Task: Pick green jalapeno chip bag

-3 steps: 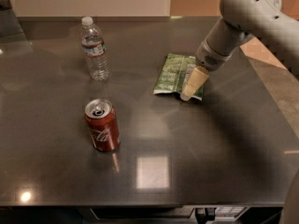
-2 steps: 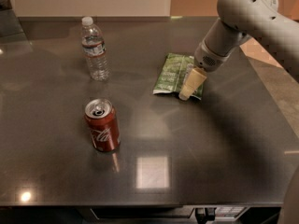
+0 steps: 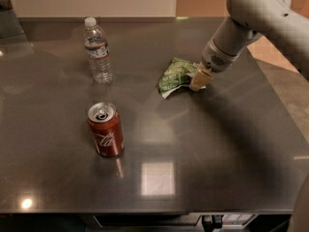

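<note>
Right of centre on the tabletop (image 3: pixel 217 153), toward the far side, the bag (image 3: pixel 175 74) now sits bunched and tipped up at its right edge; a second ago it lay flatter. That suggests the grasp is under way. The gripper (image 3: pixel 199 80) is at that edge, fingers still closing on the foil. The arm (image 3: pixel 251 13) slopes down from the far right. The can (image 3: pixel 105 129) and bottle (image 3: pixel 99 52) stand well apart, left.

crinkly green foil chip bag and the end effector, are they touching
Touching: the camera view shows the end effector pressed against the right edge of the crinkly green foil chip bag, no gap.
</note>
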Available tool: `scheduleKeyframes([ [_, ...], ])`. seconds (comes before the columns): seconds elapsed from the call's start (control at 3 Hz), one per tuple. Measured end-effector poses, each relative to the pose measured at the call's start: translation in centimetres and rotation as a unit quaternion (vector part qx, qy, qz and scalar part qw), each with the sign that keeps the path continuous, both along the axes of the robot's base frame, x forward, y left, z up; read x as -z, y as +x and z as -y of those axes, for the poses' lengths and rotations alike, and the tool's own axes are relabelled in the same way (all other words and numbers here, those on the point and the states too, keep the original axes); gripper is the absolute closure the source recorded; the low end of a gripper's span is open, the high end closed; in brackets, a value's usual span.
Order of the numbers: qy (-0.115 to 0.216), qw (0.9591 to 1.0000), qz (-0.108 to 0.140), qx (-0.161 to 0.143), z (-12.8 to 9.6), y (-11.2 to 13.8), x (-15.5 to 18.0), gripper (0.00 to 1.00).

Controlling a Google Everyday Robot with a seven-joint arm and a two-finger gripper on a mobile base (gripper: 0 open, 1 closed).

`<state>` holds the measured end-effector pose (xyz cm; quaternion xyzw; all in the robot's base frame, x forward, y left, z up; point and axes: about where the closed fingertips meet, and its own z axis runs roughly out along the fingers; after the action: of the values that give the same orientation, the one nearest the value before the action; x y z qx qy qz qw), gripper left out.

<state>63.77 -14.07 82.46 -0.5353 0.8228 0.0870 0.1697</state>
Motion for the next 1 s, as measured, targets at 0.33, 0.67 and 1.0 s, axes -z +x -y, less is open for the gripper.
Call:
scheduleKeyframes([
  [0.33, 0.000, 1.0000, 0.000, 0.000, 0.0, 0.0, -0.5, 0.88],
  [0.67, 0.000, 1.0000, 0.000, 0.000, 0.0, 0.0, -0.8, 1.00],
  [1.0, 0.005, 0.9998, 0.006, -0.018, -0.1, -2.2, -3.3, 1.00],
])
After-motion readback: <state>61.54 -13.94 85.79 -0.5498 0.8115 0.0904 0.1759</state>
